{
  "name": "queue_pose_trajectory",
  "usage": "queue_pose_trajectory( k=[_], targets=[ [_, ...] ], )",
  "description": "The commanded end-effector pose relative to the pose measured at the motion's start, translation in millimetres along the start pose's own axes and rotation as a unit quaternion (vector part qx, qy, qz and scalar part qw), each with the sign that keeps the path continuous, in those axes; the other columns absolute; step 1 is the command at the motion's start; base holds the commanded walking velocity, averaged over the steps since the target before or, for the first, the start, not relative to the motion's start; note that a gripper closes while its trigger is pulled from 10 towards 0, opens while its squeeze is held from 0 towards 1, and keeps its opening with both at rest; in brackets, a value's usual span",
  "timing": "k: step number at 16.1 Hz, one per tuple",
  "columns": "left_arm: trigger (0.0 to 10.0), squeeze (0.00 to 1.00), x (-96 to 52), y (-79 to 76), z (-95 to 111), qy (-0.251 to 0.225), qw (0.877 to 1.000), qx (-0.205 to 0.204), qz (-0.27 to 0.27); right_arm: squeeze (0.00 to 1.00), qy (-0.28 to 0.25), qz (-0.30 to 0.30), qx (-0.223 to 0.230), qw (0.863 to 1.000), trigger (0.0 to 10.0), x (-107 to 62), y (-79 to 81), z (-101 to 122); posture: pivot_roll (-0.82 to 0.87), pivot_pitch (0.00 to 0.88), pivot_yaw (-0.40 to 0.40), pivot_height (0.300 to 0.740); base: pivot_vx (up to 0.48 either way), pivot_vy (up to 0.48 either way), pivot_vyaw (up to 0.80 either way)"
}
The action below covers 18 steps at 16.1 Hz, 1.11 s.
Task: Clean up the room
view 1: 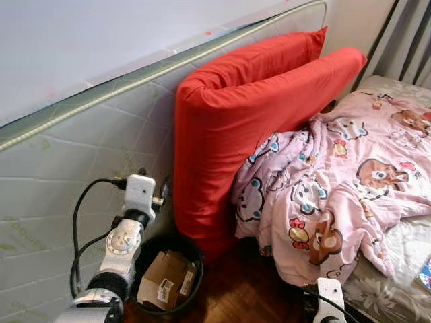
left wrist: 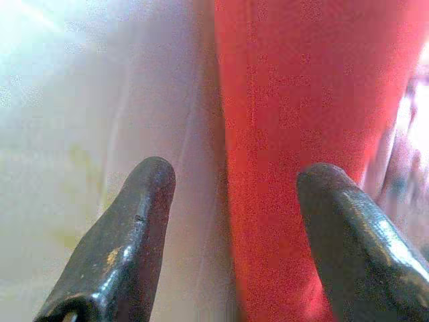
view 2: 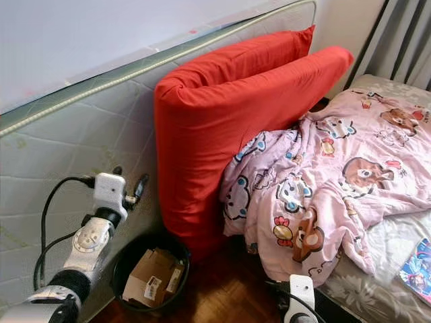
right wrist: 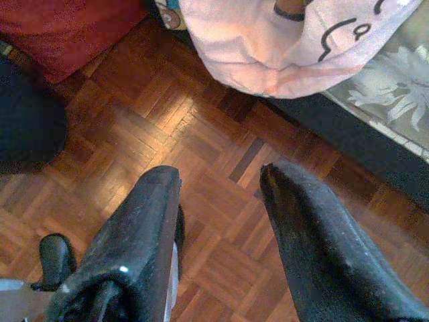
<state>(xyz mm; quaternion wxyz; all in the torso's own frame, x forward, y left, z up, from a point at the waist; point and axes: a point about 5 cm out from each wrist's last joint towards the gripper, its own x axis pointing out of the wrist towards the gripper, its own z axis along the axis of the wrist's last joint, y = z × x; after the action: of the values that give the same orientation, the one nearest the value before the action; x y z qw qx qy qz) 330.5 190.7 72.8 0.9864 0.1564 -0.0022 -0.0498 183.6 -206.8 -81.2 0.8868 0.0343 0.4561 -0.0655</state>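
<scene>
The left tool (left wrist: 231, 221), spread wide, points at the seam between the red cushion (view 1: 236, 121) and the upright mattress (view 1: 74, 155). It may snag the mattress cover. The right tool (right wrist: 221, 235), seemingly open, hangs over the floor (right wrist: 201, 127).

Silver left arm (view 1: 121, 245), white wrist block, looping black cables, black-fingered end effector (left wrist: 231, 201)

Bright, even daylight in the head views; left wrist view soft and blurred.
</scene>
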Motion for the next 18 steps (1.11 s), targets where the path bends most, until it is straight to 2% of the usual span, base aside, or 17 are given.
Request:
queue_pose_trajectory(
  k=[1, 2, 3, 5, 6, 8, 9, 10, 12, 13, 14, 15, 16, 18],
  targets=[
    [10.0, 0.0, -18.5, 7.9, -41.7, 0.142, 0.988, 0.067, 0.007, 0.0, 0.003, -0.002, 0.008, 1.0, 10.0, -0.3, 0.8, -3.0, -0.07, 0.0, 0.025, 0.74, 0.0, 0.0, 0.0],
    [10.0, 0.0, -30.2, 14.0, -61.5, 0.222, 0.97, 0.1, 0.019, 0.0, 0.003, -0.003, 0.008, 1.0, 10.0, -0.4, 1.2, -3.3, -0.06, 0.0, 0.023, 0.74, 0.0, 0.0, 0.0],
    [10.0, 0.0, -52.9, 15.1, -88.3, 0.322, 0.942, 0.089, 0.018, 0.0, 0.004, -0.002, 0.007, 1.0, 10.0, -0.4, 2.1, -4.0, -0.06, 0.0, 0.025, 0.74, 0.0, 0.0, 0.0],
    [10.0, 0.0, -80.6, -3.6, -110.7, 0.362, 0.928, 0.076, -0.039, 0.0, 0.004, -0.003, 0.012, 1.0, 10.0, -0.3, 2.7, -4.1, -0.06, 0.0, 0.027, 0.74, 0.0, 0.0, 0.0],
    [10.0, 0.0, -102.9, -13.9, -125.9, 0.396, 0.914, 0.068, -0.049, 0.0, 0.005, -0.002, 0.011, 1.0, 10.0, -0.3, 3.0, -4.2, -0.07, 0.0, 0.026, 0.74, 0.0, 0.0, 0.0],
    [10.0, 0.0, -119.8, -14.4, -136.9, 0.439, 0.896, 0.054, -0.023, 0.0, 0.004, -0.002, 0.012, 1.0, 10.0, -0.2, 2.5, -3.5, -0.07, 0.0, 0.021, 0.74, 0.0, 0.0, 0.0],
    [10.0, 0.0, -133.9, -15.7, -145.1, 0.476, 0.879, 0.029, -0.008, 0.0, 0.004, 0.0, 0.008, 1.0, 10.0, -0.2, 2.3, -3.1, -0.06, 0.0, 0.013, 0.74, 0.0, 0.0, 0.0],
    [10.0, 0.0, -141.0, -21.3, -148.7, 0.49, 0.869, 0.05, -0.036, 0.0, 0.004, 0.001, 0.005, 1.0, 10.0, -0.1, 2.3, -2.9, -0.06, 0.0, 0.013, 0.74, 0.0, 0.0, 0.0],
    [10.0, 0.0, -141.9, -28.5, -149.1, 0.497, 0.866, 0.027, -0.046, 0.0, 0.004, 0.001, 0.005, 1.0, 10.0, -0.1, 2.2, -2.7, -0.07, 0.0, 0.01, 0.74, 0.0, 0.0, 0.0],
    [10.0, 0.0, -143.9, -31.1, -150.0, 0.505, 0.863, -0.018, -0.019, 0.0, 0.004, 0.002, 0.006, 1.0, 10.0, -0.1, 2.2, -2.6, -0.07, 0.0, 0.006, 0.74, 0.0, 0.0, 0.0],
    [10.0, 0.0, -144.2, -32.8, -150.1, 0.507, 0.861, -0.039, -0.011, 0.0, 0.004, 0.002, 0.007, 1.0, 10.0, -0.1, 2.3, -2.6, -0.07, 0.0, 0.006, 0.74, 0.0, 0.0, 0.0],
    [10.0, 0.0, -138.5, -33.2, -147.4, 0.504, 0.863, 0.004, -0.032, 0.0, 0.006, 0.002, 0.007, 1.0, 10.0, -0.2, 2.1, -3.1, -0.09, 0.0, 0.003, 0.74, 0.0, 0.0, 0.0],
    [10.0, 0.0, -128.7, -33.2, -142.3, 0.484, 0.873, 0.038, -0.047, 0.0, 0.006, 0.002, 0.007, 1.0, 10.0, -0.2, 1.6, -3.2, -0.07, 0.0, 0.0, 0.74, 0.0, 0.0, 0.0],
    [10.0, 0.0, -113.5, -33.8, -133.7, 0.456, 0.889, -0.035, -0.016, 0.0, 0.007, 0.004, 0.005, 1.0, 10.0, -0.2, 2.5, -3.6, -0.06, 0.0, 0.002, 0.74, 0.0, 0.0, 0.0]
  ],
)
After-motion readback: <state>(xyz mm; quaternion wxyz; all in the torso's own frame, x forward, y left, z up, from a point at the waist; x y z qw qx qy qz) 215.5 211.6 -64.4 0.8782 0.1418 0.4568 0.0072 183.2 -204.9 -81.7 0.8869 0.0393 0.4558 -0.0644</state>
